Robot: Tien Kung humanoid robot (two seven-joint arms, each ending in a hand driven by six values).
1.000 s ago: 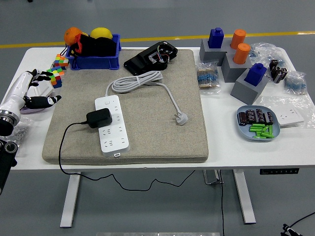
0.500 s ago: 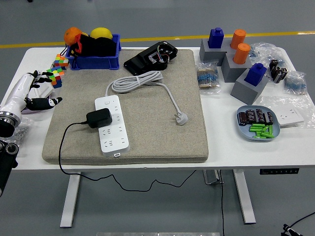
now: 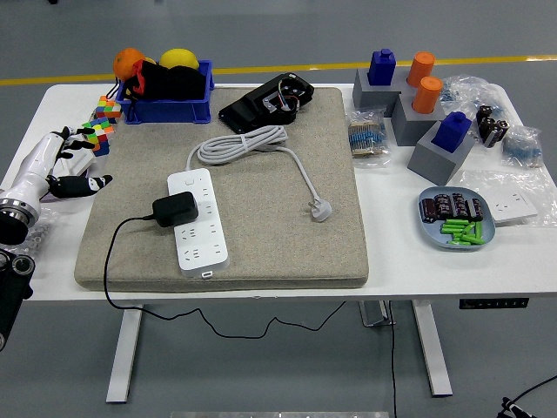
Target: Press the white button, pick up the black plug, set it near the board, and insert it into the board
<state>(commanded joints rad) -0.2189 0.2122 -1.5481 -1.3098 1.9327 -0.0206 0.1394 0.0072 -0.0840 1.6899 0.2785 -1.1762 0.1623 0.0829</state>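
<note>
A white power strip (image 3: 199,217) lies on the grey mat (image 3: 278,252), running from upper left to lower right. The black plug (image 3: 175,209) sits on the strip's left side, about a third of the way down, and its black cord (image 3: 111,261) trails off the mat's front left edge. The strip's own white cable (image 3: 244,144) is coiled behind it and ends in a white plug (image 3: 320,210). My left hand (image 3: 70,165) hovers at the table's left edge, well left of the strip, fingers spread and empty. The right arm is out of view.
A blue bin (image 3: 165,96) with fruit and a colourful cube (image 3: 103,117) stand at the back left. A black device (image 3: 268,100) rests at the mat's back edge. Grey blocks with blue and orange pegs (image 3: 418,104), bags of parts and a blue plate (image 3: 457,218) fill the right side.
My left hand has stayed in the same place. Nothing has moved.
</note>
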